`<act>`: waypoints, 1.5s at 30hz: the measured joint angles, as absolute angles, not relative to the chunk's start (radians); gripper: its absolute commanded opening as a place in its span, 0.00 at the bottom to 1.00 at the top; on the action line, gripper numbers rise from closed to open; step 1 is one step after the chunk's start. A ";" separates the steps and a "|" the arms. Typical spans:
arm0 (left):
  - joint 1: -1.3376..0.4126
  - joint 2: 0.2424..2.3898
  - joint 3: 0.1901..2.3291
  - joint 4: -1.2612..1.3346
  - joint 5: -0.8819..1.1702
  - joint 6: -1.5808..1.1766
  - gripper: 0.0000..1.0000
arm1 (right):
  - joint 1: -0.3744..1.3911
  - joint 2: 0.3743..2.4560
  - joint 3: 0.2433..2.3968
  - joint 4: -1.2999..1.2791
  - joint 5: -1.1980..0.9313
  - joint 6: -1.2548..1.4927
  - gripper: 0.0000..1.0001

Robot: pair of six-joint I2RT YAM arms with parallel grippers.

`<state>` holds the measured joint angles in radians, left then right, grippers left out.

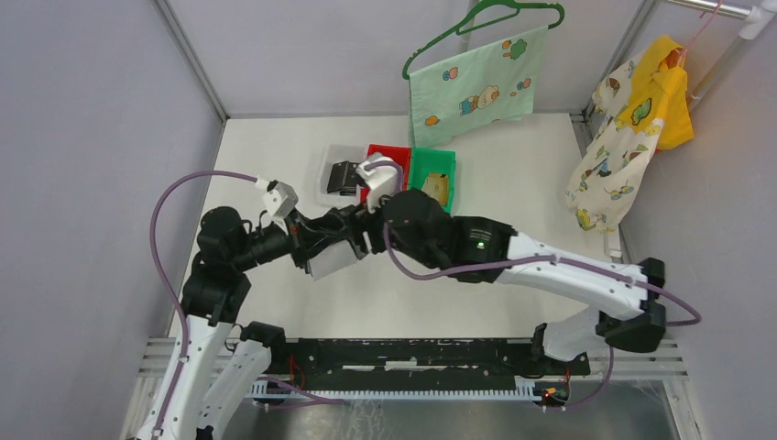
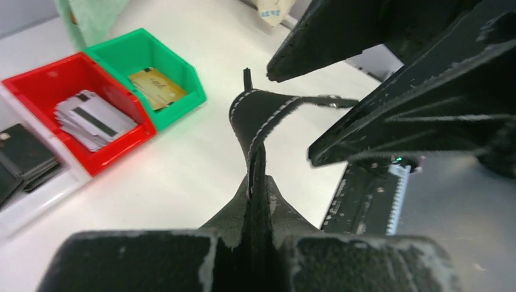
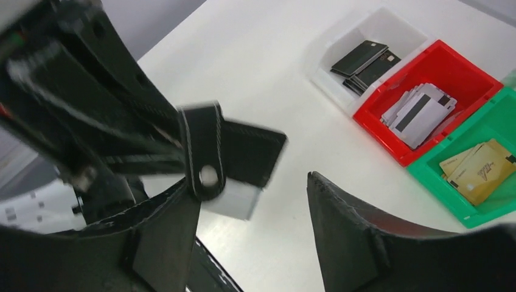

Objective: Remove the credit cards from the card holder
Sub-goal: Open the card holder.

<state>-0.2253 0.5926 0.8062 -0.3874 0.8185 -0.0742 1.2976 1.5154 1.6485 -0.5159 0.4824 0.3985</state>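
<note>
The left gripper (image 2: 255,246) is clamped tight on the holder (image 2: 251,118), its two fingers pressed flat against one end of the black leather. From there the holder rises clear of the table (image 1: 513,183) and bends, its stitched flap reaching over toward the right gripper (image 3: 249,194). That gripper's jaws stand wide apart. One finger sits just beside the holder's snap tab, the other is well off to the side, and neither is squeezing anything. Whether the near finger touches the tab I cannot tell.

Below the black flap a pale grey panel (image 3: 234,204) shows. It could be a card or the lining, and I can't say which.

Both arms meet over the middle of the table, with the holder between them. Beyond them, toward the far edge, three bins sit touching in a row. The clear bin (image 3: 377,24) holds black cards (image 3: 365,61). The red bin (image 2: 36,82) next to it holds a loose stack of grey cards (image 2: 91,118) with dark stripes. The green bin (image 2: 182,79) holds gold cards (image 2: 157,85).
</note>
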 measured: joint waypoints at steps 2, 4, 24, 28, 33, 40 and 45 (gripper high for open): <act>-0.225 0.614 0.820 -0.378 0.843 -0.123 0.02 | 1.258 1.402 1.506 -0.460 0.390 0.357 0.72; -0.225 0.638 0.838 -0.352 0.869 -0.197 0.02 | 1.209 1.258 1.349 -0.410 0.291 0.316 0.73; -0.225 0.727 0.970 -0.047 0.947 -0.745 0.02 | 1.046 1.060 0.974 -0.118 -0.167 0.208 0.73; -0.225 0.726 0.973 -0.041 0.955 -0.769 0.02 | 1.029 1.064 0.974 -0.036 -0.245 0.208 0.72; -0.225 0.726 0.974 -0.036 0.975 -0.789 0.02 | 1.015 1.086 0.974 0.036 -0.290 0.212 0.72; -0.225 0.727 0.976 -0.019 0.992 -0.808 0.02 | 0.994 1.111 0.974 0.100 -0.318 0.212 0.71; -0.225 0.727 0.977 -0.017 1.002 -0.826 0.02 | 0.992 1.135 0.974 0.134 -0.334 0.216 0.69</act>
<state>-0.2253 0.7269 0.9771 -0.0166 1.0019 -0.8261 0.9924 1.1351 0.9741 0.1345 -0.3344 0.2161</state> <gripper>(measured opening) 0.054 0.701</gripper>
